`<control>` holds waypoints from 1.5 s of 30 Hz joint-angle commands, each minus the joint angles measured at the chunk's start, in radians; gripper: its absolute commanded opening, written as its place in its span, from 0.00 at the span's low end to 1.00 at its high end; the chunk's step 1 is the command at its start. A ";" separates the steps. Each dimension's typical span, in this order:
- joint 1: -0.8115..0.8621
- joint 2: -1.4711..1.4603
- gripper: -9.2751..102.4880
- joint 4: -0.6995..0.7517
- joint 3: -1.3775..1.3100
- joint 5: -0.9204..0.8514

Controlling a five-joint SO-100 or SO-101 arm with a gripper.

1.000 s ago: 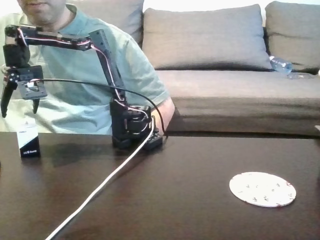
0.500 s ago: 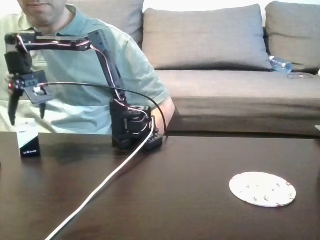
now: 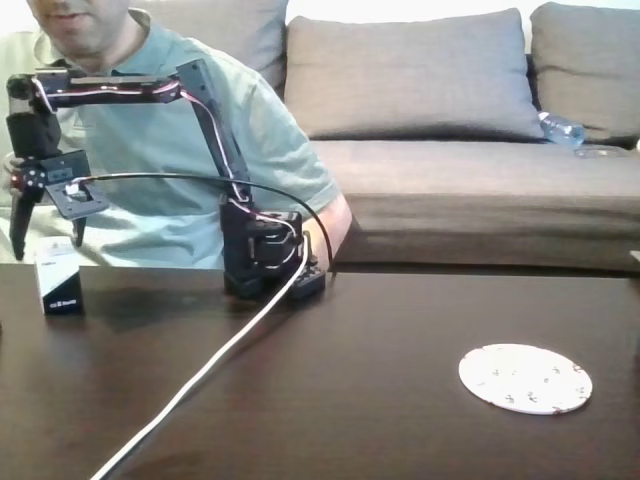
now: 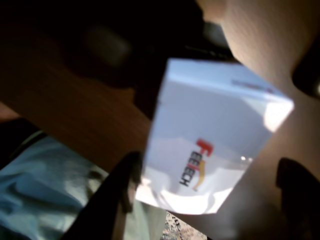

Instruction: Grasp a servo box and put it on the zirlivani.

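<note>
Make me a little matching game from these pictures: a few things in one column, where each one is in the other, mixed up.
Things:
1. servo box
2. zirlivani
3. gripper
4. white cable

Places in the fixed view:
A. flat on the table, right
B. open, just above the box
C. standing at the table's left edge
D. running from the arm's base toward the front

Pairs: 1-C, 2-A, 3-B, 4-D

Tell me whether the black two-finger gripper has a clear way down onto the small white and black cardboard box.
Probably yes. In the fixed view the gripper hangs open just above the small white and black cardboard box on the dark table, nothing between them. In the wrist view the box sits between the two fingers.
</note>
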 commanded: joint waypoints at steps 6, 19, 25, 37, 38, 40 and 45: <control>-0.011 0.009 0.38 -0.091 0.092 0.005; -0.035 0.012 0.25 -0.232 0.265 0.005; -0.048 0.026 0.19 -0.198 0.250 0.008; -0.380 0.477 0.19 0.190 -0.008 0.199; -0.436 0.534 0.19 0.196 -0.006 0.238; -0.572 0.632 0.19 0.196 0.000 0.334; -0.988 0.782 0.19 0.193 0.094 0.540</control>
